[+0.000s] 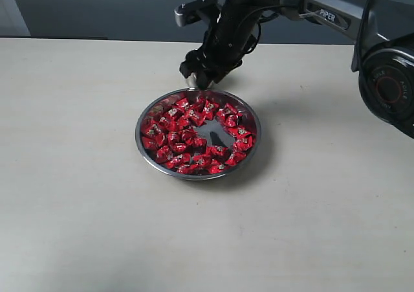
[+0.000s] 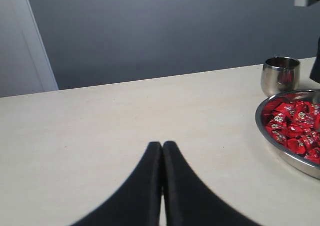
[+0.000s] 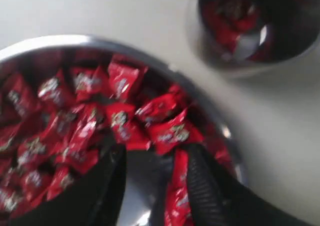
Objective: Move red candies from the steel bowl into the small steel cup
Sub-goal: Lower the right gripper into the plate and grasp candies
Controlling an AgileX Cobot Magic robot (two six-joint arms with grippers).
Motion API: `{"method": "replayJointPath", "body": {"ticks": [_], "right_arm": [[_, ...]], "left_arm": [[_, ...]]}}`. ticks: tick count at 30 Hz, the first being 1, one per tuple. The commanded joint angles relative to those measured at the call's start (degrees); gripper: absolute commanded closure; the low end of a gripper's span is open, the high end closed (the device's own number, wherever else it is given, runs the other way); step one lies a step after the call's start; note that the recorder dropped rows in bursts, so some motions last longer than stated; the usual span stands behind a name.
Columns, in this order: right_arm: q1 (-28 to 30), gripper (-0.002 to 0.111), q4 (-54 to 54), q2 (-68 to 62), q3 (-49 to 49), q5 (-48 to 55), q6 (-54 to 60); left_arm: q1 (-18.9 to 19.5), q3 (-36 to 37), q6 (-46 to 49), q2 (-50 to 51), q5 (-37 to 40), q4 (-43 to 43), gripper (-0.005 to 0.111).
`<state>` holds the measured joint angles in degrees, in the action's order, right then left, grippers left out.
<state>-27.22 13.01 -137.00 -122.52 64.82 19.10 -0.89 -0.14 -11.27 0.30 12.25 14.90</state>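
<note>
The steel bowl sits mid-table, filled with red candies around a bare patch in the middle. My right gripper hangs over the bowl's far rim, jaws open. It hides most of the small steel cup behind it. The right wrist view shows the fingers spread above the candies, and no candy touches them. The cup holds a few red candies. My left gripper is shut and empty, held up over bare table, well away from the bowl and cup.
The pale tabletop spreads wide around the bowl. A grey wall runs behind the table's far edge. The right arm reaches in from the upper right.
</note>
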Motion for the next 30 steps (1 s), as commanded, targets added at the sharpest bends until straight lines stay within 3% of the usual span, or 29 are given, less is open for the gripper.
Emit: {"method": "replayJointPath", "body": {"ticks": [1, 15, 30], "right_arm": [[-0.8, 0.069, 3.52, -0.81, 0.01, 5.15, 2.21], [-5.24, 0.069, 3.47, -3.53, 1.89, 5.15, 2.76], [-5.5, 0.072, 0.34, -3.53, 7.58, 5.15, 2.76]], "left_arm": [[-0.37, 0.14, -0.21, -0.3, -0.33, -0.23, 0.106], [-0.37, 0.14, -0.21, -0.3, -0.33, -0.23, 0.106], [-0.37, 0.14, -0.21, -0.3, -0.33, -0.23, 0.106]]}}
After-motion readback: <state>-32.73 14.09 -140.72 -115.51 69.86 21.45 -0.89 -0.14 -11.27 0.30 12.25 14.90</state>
